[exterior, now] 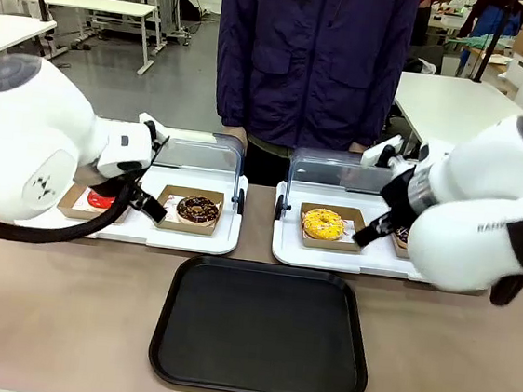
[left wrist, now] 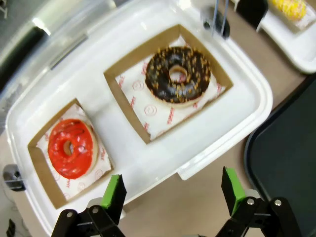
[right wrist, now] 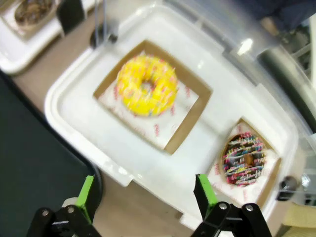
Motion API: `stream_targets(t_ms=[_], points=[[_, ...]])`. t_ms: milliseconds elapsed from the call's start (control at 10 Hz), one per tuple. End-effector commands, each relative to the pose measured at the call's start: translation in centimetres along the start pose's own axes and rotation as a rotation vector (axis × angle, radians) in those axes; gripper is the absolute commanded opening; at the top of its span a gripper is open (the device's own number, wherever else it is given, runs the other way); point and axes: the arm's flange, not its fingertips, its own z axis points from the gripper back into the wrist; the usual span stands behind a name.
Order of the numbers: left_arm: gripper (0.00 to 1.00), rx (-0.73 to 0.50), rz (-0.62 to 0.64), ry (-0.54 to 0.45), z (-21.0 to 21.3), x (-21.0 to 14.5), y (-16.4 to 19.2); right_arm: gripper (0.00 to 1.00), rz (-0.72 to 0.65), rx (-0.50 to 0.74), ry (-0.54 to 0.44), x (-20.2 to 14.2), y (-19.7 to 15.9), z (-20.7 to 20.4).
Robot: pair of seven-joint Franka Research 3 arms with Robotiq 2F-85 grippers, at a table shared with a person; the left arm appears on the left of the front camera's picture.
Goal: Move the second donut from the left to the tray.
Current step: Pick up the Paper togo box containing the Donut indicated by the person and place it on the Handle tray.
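The second donut from the left (exterior: 197, 210) (left wrist: 178, 75) is dark chocolate with tan bits. It lies in a brown cardboard holder on the left white display tray (exterior: 224, 242). My left gripper (left wrist: 173, 190) (exterior: 149, 201) hovers open above that tray's near edge, between the chocolate donut and a red-glazed donut (left wrist: 70, 148), holding nothing. The black tray (exterior: 262, 329) (left wrist: 291, 163) lies at the table's front centre with nothing on it. My right gripper (right wrist: 145, 192) (exterior: 375, 231) hangs open over the right display tray's near edge, nothing between its fingers.
The right white display tray (exterior: 284, 245) holds a yellow donut (exterior: 323, 224) (right wrist: 146, 85) and a dark sprinkled donut (right wrist: 243, 159). Both trays' clear lids (exterior: 201, 152) stand raised at the back. A person in a dark jacket (exterior: 313, 61) stands at the far side.
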Motion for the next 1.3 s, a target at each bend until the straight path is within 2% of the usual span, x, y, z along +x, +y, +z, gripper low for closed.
stream_targets(t_ms=[0, 200, 400, 500, 800, 1200], points=[[1.0, -0.102, 0.027, -0.04, 5.0, 3.6, 4.8, 1.0, -0.041, 0.091, -0.092, 3.4, -6.3, 6.6], [1.0, -0.215, -0.001, -0.062, 8.8, 4.5, 8.9, 1.0, -0.069, 0.188, -0.173, 1.7, -12.9, 11.6], [1.0, -0.341, -0.054, -0.12, 12.9, 3.0, 14.2, 1.0, -0.045, 0.319, -0.286, -2.8, -19.7, 14.4], [1.0, -0.414, -0.074, -0.177, 14.3, 1.6, 16.7, 1.0, -0.057, 0.333, -0.317, -5.0, -22.2, 15.2], [1.0, -0.553, -0.08, -0.361, 15.3, -4.4, 24.8, 1.0, -0.02, 0.367, -0.459, -10.6, -25.3, 16.4], [1.0, -0.587, -0.211, -0.503, 13.0, -9.5, 29.2, 1.0, 0.022, 0.392, -0.515, -14.2, -25.3, 16.1]])
